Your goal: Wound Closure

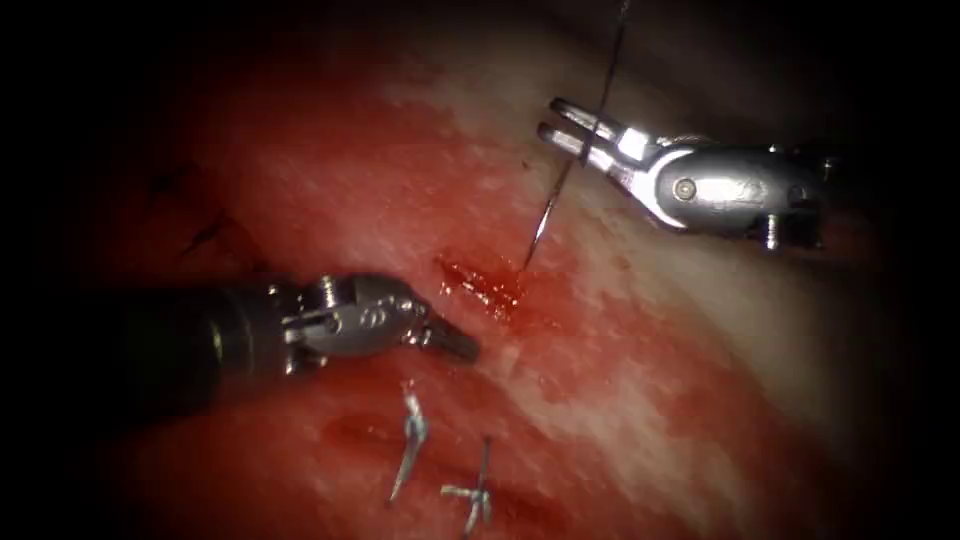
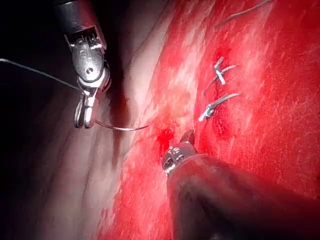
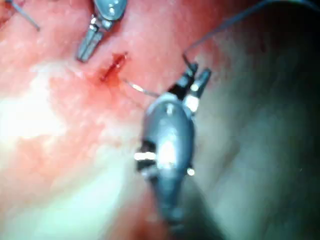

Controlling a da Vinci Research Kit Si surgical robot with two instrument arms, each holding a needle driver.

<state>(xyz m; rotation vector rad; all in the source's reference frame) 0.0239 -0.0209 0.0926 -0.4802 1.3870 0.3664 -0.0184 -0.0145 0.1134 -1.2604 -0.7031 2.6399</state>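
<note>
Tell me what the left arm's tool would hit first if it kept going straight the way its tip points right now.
Probably the cut. The left tool, jaws shut and holding nothing, points right along the tissue just below it. Depth is unclear. The right tool holds the needle, its tip at the cut's right edge.

Two tools, left hand (image 1: 455,343) and right hand (image 1: 572,128), one needle (image 1: 560,195), one cut (image 1: 482,283), two stitches (image 1: 412,432)
</note>
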